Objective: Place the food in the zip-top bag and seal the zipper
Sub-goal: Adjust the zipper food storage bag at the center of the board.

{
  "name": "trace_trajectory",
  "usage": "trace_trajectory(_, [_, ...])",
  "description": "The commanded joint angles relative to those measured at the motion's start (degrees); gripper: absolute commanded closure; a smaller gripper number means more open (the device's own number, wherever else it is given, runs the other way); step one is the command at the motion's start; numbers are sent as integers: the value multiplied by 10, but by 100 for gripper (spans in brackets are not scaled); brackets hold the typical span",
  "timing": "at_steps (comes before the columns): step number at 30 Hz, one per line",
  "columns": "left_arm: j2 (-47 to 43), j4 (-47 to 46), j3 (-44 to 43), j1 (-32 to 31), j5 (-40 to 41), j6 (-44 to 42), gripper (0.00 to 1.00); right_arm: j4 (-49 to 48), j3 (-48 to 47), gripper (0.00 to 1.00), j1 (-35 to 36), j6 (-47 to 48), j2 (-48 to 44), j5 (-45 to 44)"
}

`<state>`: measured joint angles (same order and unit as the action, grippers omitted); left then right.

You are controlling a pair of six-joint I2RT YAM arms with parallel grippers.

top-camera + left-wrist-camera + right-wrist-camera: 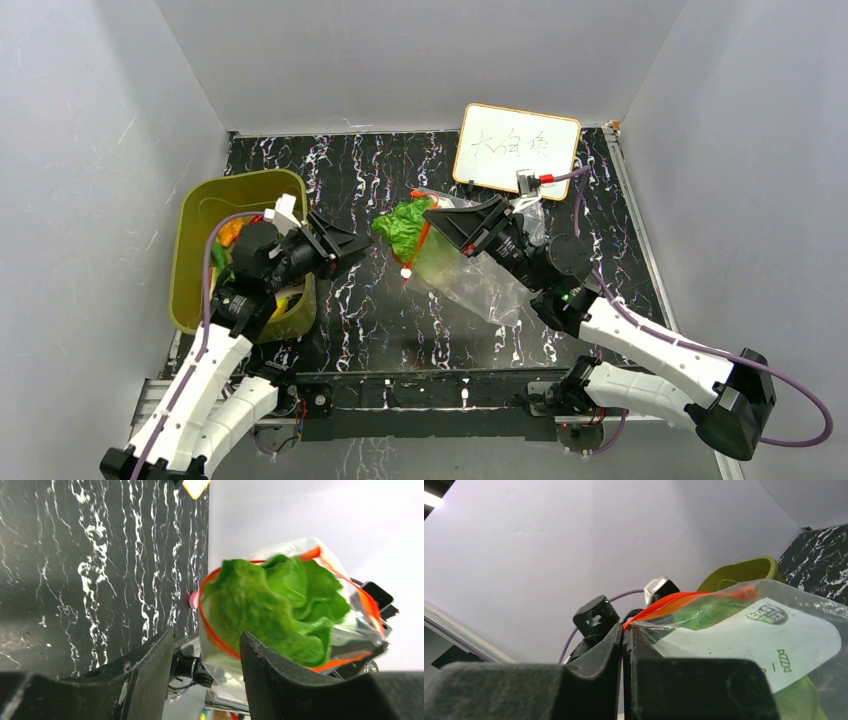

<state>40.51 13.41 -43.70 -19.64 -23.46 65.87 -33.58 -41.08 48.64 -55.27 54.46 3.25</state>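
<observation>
The clear zip-top bag (pixel 480 285) hangs above mid-table with its mouth facing left. My right gripper (pixel 432 213) is shut on the mouth edge, pinching the red-orange zipper (pixel 674 602) at its fingertips (pixel 625 627). A green leafy cabbage (pixel 403 228) sits in the open mouth, partly sticking out to the left. In the left wrist view the cabbage (pixel 270 605) fills the ring of the zipper (pixel 212 630). My left gripper (pixel 360 247) hangs just left of the cabbage. It is open, and nothing lies between its fingers (pixel 145 670).
An olive-green basket (pixel 200 200) stands at the left, partly under my left arm. It holds more food: an orange piece (pixel 230 232), a green one (pixel 218 258) and a yellow one (pixel 285 300). A small whiteboard (pixel 517 150) leans at the back right.
</observation>
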Motion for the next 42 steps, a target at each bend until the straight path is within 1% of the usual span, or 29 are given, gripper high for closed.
trace_trajectory(1, [22, -94, 36, -2, -92, 88, 50, -58, -49, 100, -1, 21, -9, 7])
trace_trajectory(7, [47, -147, 56, -2, -116, 111, 50, -56, -59, 100, -1, 17, -2, 16])
trace_trajectory(11, [61, -203, 79, -3, -133, 143, 50, -56, -62, 100, -1, 13, 4, 21])
trace_trajectory(16, [80, -224, 88, -3, -147, 156, 50, -56, -71, 100, -1, 9, 14, 29])
trace_trajectory(20, [92, -270, 101, -3, -164, 185, 51, -62, -70, 100, -1, 3, 20, 32])
trace_trajectory(29, [97, -279, 119, -2, -172, 228, 60, -68, -67, 100, -1, 3, 27, 26])
trace_trajectory(37, [126, -360, 133, -5, -197, 273, 62, -88, -54, 100, 0, -10, 37, 25])
trace_trajectory(42, [140, -374, 128, -9, -208, 279, 70, -90, -52, 100, 0, -11, 40, 27])
